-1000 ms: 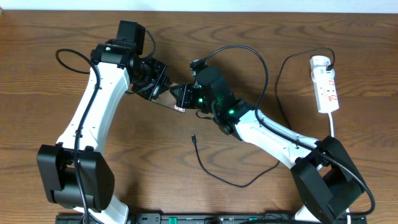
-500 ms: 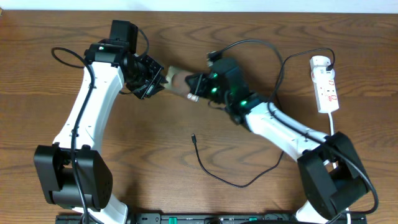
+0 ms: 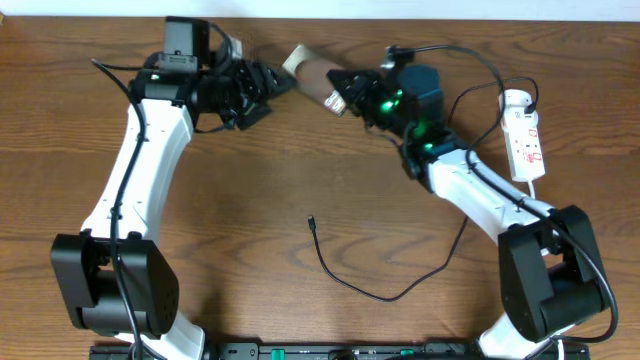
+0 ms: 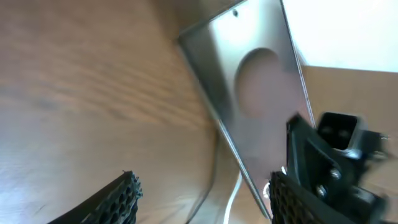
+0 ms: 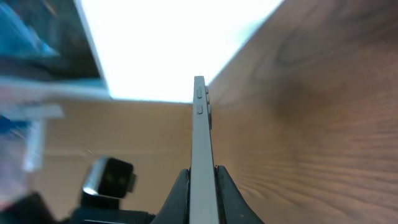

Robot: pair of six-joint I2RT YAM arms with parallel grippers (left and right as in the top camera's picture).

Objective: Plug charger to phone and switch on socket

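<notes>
The phone hangs tilted above the table's far edge, and my right gripper is shut on its lower end. In the right wrist view the phone shows edge-on, pinched between the fingers of that gripper. My left gripper stands open just left of the phone. In the left wrist view the phone's glossy face lies ahead of the left gripper, its lower edge close to the right finger. The charger lies loose on the table with its connector tip at mid-table. The socket lies at the far right.
The socket's thick white cord runs down along the right arm's base. A black cable loops from the socket's top end behind the right arm. The two arm bases stand at the near corners.
The left gripper has opened and let go of the phone. The right gripper has carried the phone up and right toward the far edge, and the left arm has followed upward.
</notes>
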